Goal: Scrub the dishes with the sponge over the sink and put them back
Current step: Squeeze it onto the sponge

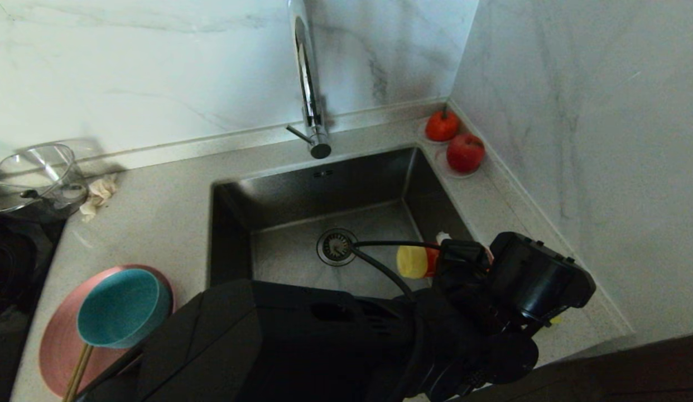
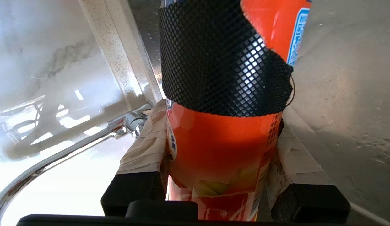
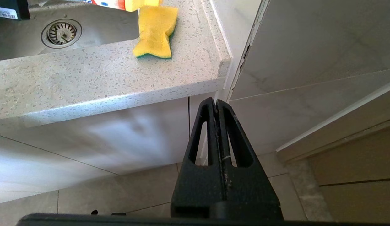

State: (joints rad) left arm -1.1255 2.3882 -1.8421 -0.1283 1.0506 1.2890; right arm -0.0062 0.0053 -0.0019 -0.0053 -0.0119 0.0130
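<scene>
The sponge [image 3: 154, 31] is lying flat on the counter [image 3: 88, 78] right by the sink's edge, yellow side up with a thin green layer peeking out underneath. It's pinched in at the middle, and its long axis runs from the counter's front edge back toward the sink [image 1: 302, 223].

The sink has nothing in it but its round metal drain strainer [image 1: 336, 246], with the tall tap [image 1: 308, 84] arching over the back rim.

Over on the left counter, the teal bowl [image 1: 123, 307] sits on the pink plate [image 1: 59, 340], looks empty inside, and a couple of wooden sticks [image 1: 77, 373] lean out from under it toward the front edge.

The left gripper [image 2: 220, 175] is reaching across over the right side of the sink and is clamped on an orange bottle [image 2: 220, 141] with a yellow cap, held roughly level with the cap pointing toward the drain. The bottle has a black mesh sleeve [image 2: 220, 59] wrapped round it, and its label has blue and white print that I can't read.

The right gripper [image 3: 217, 106] is parked above counter height, fingers pressed together, nothing in them.

Back right corner has two small saucers [image 1: 452, 170] with red fruit [image 1: 465, 152], and a clear glass jug [image 1: 34, 173] stands at far left.
</scene>
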